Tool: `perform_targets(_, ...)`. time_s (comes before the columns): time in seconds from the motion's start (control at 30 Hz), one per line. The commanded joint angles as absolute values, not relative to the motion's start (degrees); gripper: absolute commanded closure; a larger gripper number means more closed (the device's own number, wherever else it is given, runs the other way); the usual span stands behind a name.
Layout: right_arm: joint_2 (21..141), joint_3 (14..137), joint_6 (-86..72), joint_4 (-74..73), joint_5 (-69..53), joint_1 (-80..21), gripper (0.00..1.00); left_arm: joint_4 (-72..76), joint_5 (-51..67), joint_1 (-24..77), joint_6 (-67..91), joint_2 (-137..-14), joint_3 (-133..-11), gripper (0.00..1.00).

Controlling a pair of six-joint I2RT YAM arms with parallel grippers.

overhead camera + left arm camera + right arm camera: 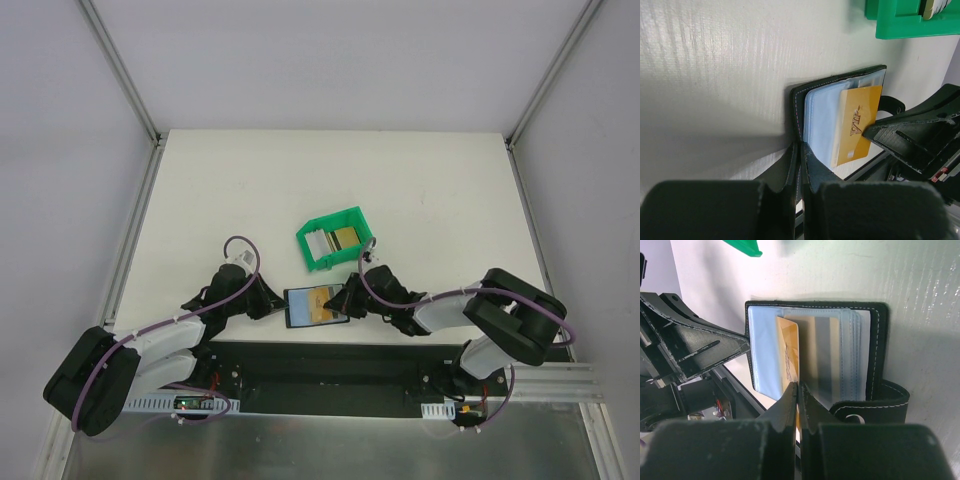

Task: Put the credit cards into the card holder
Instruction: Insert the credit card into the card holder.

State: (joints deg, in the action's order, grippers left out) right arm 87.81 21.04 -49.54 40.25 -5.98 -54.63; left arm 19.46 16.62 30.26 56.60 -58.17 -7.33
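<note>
Right pincer [798, 390], closed, grips the gold card [788, 347] by one long edge. The card's long axis runs straight up the frame into the open card holder [880, 340]. Left pincer [800, 150], closed, clamps the holder's cover edge on the worktop [715, 75].

bench [250, 180]: white, matte, evenly lit | walls [330, 60]: pale grey panels seen on three sides | frame [120, 70]: aluminium posts seen at rear corners

- left arm [165, 340] and right arm [440, 312]: white shells with chunky black joints
- purple cable [240, 245] loops along each one, zip-tied I think, but it's too small to be sure
- left gripper [799, 157]: matte black, slightly grainy finish, rounded edges
</note>
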Motion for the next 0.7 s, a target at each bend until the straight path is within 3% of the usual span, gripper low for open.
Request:
perform_targets(0.0, 89.47, 23.20, -50.01, 38.93, -6.41, -55.46, 1.00, 20.83, 17.31, 29.80, 56.78, -58.09, -7.12, 1.00)
perform_targets(0.43, 91.41, 28.30, -50.19, 35.43, -1.50, -58.80, 0.97, 21.27, 16.96, 29.79, 57.22, -57.57, -6.94, 1.00)
perform_targets(0.67, 82.54, 29.26, -44.22, 19.36, 7.11, -58.62, 0.67, 21.36, 17.31, 29.80, 56.78, -58.01, -6.94, 1.00)
